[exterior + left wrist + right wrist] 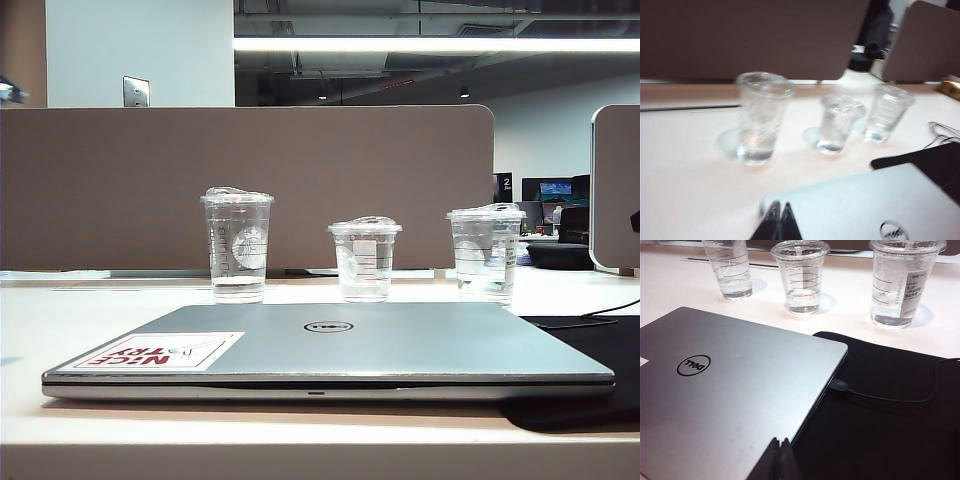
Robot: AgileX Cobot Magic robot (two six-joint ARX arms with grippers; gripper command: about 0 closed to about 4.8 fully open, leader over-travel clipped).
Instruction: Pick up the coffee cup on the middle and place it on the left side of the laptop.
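Left wrist view: blurring the coffee cup (839,122).
Laptop (875,207): running off the frame edge.
Left tool (780,222): showing tips only.

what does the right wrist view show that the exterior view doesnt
Only the right wrist view shows the right gripper, shut, above the near edge of the laptop, and a cable plug at the laptop's side. Only the exterior view shows the NICE TRY sticker and the grey partition behind the cups. Both show the closed laptop, the black mat, and all three clear cups with the short coffee cup in the middle. Neither shows the left gripper.
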